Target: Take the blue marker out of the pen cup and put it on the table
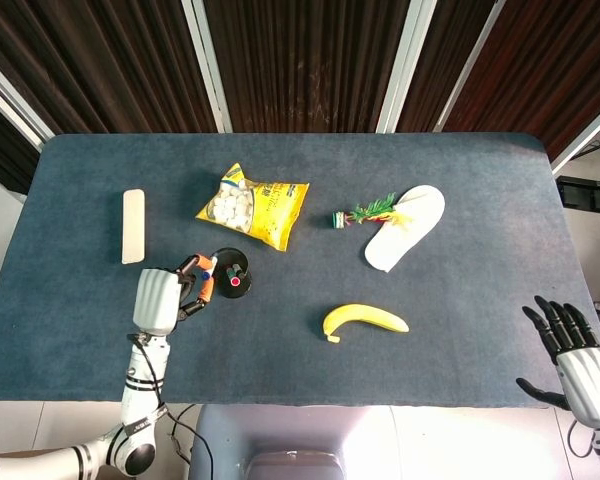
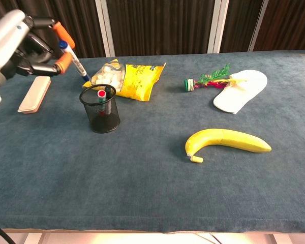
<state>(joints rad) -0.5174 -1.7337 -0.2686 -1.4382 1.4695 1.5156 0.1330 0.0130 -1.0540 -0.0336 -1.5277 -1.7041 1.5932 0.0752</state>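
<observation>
My left hand (image 2: 15, 43) is raised above the table's left side and pinches the blue marker (image 2: 77, 63), which hangs tilted, fully out of the cup. From above, the left hand (image 1: 160, 297) sits just left of the black mesh pen cup (image 1: 231, 273), with the marker's (image 1: 207, 266) blue end showing by the fingertips. The pen cup (image 2: 100, 112) stands upright and still holds a red-capped marker (image 2: 101, 94). My right hand (image 1: 572, 350) hovers off the table's near right corner, fingers spread and empty.
A yellow snack bag (image 2: 132, 77) lies behind the cup. A beige bar (image 2: 34, 94) lies at the left. A banana (image 2: 226, 140), a white slipper (image 2: 241, 84) and a green feathered toy (image 2: 208, 79) lie to the right.
</observation>
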